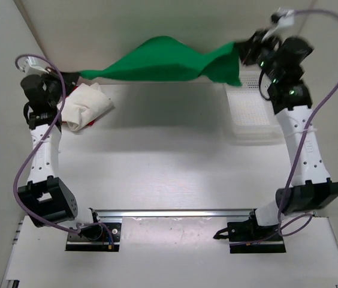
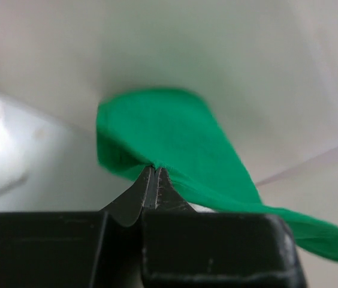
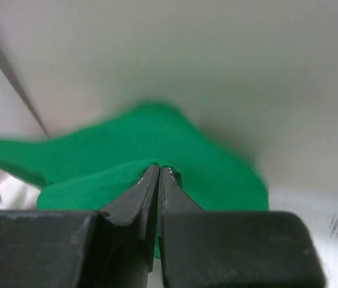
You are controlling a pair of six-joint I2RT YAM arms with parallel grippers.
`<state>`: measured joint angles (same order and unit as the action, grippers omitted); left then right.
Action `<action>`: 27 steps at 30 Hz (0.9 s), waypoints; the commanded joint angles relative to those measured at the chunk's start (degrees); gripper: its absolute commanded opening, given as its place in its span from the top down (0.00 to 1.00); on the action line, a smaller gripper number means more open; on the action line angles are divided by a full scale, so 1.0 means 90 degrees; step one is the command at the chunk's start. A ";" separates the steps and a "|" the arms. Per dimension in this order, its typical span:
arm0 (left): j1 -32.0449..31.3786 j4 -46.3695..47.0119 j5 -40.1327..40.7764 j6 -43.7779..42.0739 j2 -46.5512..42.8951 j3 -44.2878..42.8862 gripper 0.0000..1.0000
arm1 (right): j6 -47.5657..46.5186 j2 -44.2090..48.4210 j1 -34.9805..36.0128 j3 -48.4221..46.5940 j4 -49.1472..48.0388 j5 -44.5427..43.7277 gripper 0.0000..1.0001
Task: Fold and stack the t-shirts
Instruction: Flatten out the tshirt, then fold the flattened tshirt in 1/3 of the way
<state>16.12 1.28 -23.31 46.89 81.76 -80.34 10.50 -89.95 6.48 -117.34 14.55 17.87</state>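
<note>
The left hand (image 2: 155, 170) and the right hand (image 3: 159, 169) are each clamped on an edge of the green soft cloth t-shirt (image 1: 163, 60), which hangs stretched between them above the white surface (image 1: 169, 162).

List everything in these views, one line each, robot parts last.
green t-shirt: 1, green, stretched in the air between both grippers, far side
off-white t-shirt: 1, off-white, crumpled on the table, far left
red t-shirt: 1, red, peeking out from under the off-white one
basket: 1, white mesh, far right
table: 1, white, under everything
cables: 2, purple, one along each arm
left gripper: 1, black, shut on the green t-shirt
right gripper: 1, black, shut on the green t-shirt
</note>
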 commanded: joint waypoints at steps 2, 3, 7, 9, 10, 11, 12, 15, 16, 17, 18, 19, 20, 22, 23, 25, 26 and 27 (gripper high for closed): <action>-0.0140 0.0044 0.0382 -0.0531 -0.0772 0.1199 1.00 | 0.0208 0.1076 0.0013 0.3481 -0.0656 -0.0110 1.00; -0.0189 0.0092 0.0567 -0.0629 -0.1005 0.1743 1.00 | 0.0287 0.1533 -0.0007 0.4531 -0.0814 -0.0110 1.00; -0.0210 0.0306 0.0773 -0.0854 -0.1661 0.3861 1.00 | 0.0940 0.3018 0.0070 0.7512 -0.1322 -0.0091 0.99; -0.0200 0.0463 0.0764 -0.0826 -0.1905 0.4799 1.00 | 0.1117 0.3459 0.0216 0.8345 -0.1372 -0.0168 1.00; -0.0132 0.0570 0.0745 -0.0797 -0.1945 0.5308 1.00 | 0.1234 0.3713 0.0353 0.8785 -0.1169 -0.0285 1.00; -0.0112 0.0590 0.0715 -0.0758 -0.1936 0.5477 1.00 | 0.1274 0.3812 0.0422 0.9002 -0.1186 -0.0325 1.00; -0.0005 0.0639 0.0560 -0.0699 -0.1916 0.5808 1.00 | 0.1468 0.4035 0.0539 0.9410 -0.0974 -0.0345 1.00; 0.0289 0.0455 0.0033 -0.0640 -0.1867 0.6240 1.00 | 0.1898 0.4856 0.1123 1.0223 -0.0272 -0.0608 1.00; 0.0318 0.0396 -0.0201 -0.0679 -0.1964 0.6308 1.00 | 0.1957 0.5274 0.1203 1.0419 -0.0114 -0.0724 1.00; 0.0328 0.0153 -0.0193 -0.0795 -0.2033 0.6309 1.00 | 0.2180 0.5491 0.1407 1.0498 0.0052 -0.0764 1.00; 0.0386 -0.0033 -0.0232 -0.0874 -0.2285 0.6280 1.00 | 0.2308 0.5937 0.1515 1.0644 0.0450 -0.0842 1.00; 0.0416 -0.0354 -0.0281 -0.1000 -0.2548 0.6309 1.00 | 0.2503 0.6377 0.1768 1.0732 0.0850 -0.0930 1.00; 0.0435 -0.0676 -0.0339 -0.1156 -0.2696 0.6270 1.00 | 0.2805 0.6884 0.1973 1.0743 0.1280 -0.1008 1.00; 0.0562 -0.1281 -0.0320 -0.1546 -0.3280 0.6221 1.00 | 0.3196 0.7559 0.2315 1.0704 0.1866 -0.1271 1.00; 0.0591 -0.1613 -0.0330 -0.1713 -0.3399 0.6192 1.00 | 0.3440 0.7969 0.2588 1.0617 0.2199 -0.1330 1.00; 0.0505 -0.2141 -0.0010 -0.2055 -0.3819 0.6008 1.00 | 0.3753 0.8420 0.2901 1.0432 0.2629 -0.1574 1.00; 0.0369 -0.2444 0.0157 -0.2162 -0.3956 0.5900 1.00 | 0.3823 0.8519 0.3096 1.0227 0.2864 -0.1749 1.00; 0.0241 -0.2640 0.0187 -0.2251 -0.4005 0.5879 1.00 | 0.3862 0.8549 0.3166 1.0080 0.2963 -0.1915 1.00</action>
<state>20.25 -13.02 -23.03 32.40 48.23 -24.49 39.35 -14.72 32.32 -21.91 34.35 6.31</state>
